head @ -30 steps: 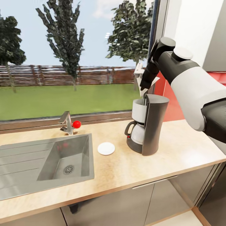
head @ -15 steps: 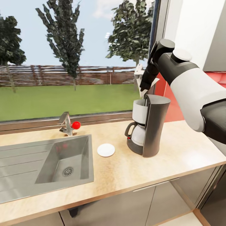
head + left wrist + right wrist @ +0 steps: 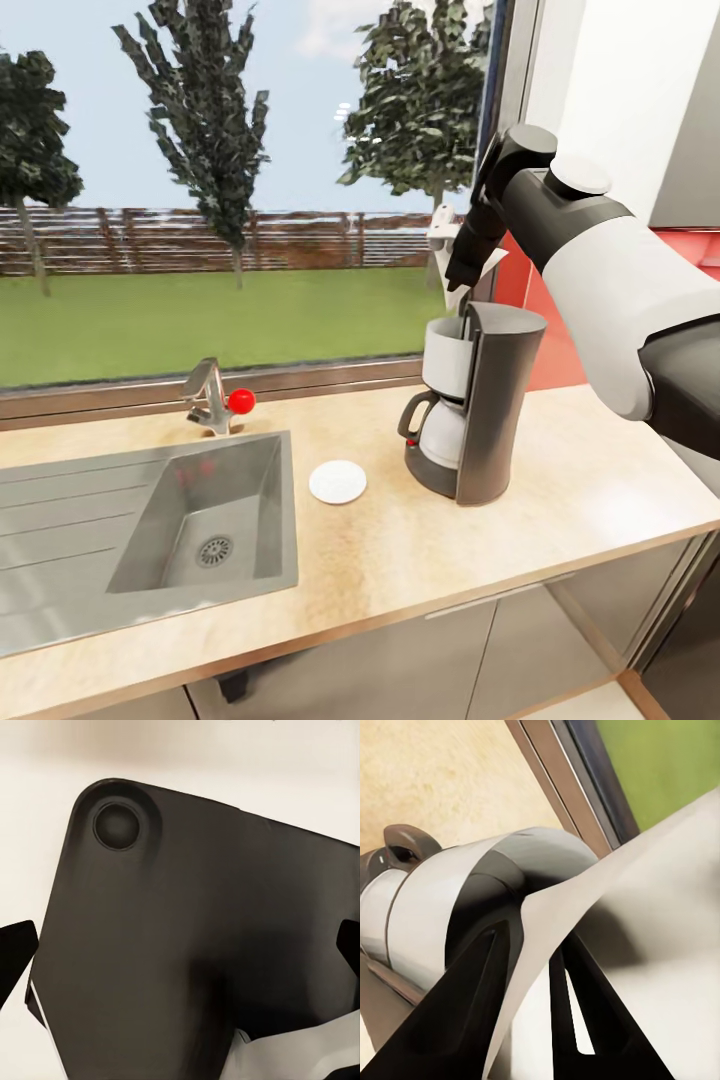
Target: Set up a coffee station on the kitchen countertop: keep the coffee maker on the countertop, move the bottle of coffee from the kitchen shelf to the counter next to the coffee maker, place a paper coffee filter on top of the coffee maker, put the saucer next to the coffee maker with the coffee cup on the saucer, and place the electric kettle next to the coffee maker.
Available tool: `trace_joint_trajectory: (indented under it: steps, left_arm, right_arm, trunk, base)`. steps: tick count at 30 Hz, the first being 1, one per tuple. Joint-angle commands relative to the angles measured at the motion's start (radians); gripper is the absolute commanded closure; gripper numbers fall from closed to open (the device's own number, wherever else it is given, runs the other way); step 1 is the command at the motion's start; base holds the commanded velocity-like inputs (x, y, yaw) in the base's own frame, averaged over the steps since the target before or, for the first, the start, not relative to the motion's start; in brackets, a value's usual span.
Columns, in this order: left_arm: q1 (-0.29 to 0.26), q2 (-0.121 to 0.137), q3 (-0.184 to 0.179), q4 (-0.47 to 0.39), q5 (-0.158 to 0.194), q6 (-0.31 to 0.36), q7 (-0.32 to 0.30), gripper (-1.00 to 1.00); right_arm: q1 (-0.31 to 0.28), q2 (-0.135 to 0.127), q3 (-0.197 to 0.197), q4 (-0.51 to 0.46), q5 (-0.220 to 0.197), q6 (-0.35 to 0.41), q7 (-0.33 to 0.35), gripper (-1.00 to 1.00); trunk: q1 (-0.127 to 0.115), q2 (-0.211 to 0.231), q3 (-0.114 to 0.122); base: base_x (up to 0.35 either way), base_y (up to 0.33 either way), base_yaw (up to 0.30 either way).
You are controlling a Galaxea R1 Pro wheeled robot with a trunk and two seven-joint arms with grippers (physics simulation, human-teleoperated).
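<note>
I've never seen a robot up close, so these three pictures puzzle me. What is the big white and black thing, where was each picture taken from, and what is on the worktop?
These are simulator renders of a two-armed robot. The large picture comes from its head camera; the white and black shape is its right arm. The other two come from cameras at the wrists, looking along the fingers.

On the long beige wood-grain countertop stand a tall dark grey and white coffee maker and a small flat round white saucer, apart from each other, with a steel sink alongside.

The right gripper pinches a white paper coffee filter just above the coffee maker. The left wrist view is mostly a dark panel.
</note>
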Motion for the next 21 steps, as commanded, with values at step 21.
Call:
trace_joint_trajectory:
  steps: [21]
  left_arm:
    - [0.000, -0.001, 0.003, -0.002, 0.001, 0.000, 0.000, -1.00]
  right_arm:
    - [0.001, 0.000, 0.002, -0.001, 0.003, 0.012, 0.004, 1.00]
  trunk:
    - [0.019, -0.036, -0.017]
  base:
    - [0.009, 0.000, 0.000]
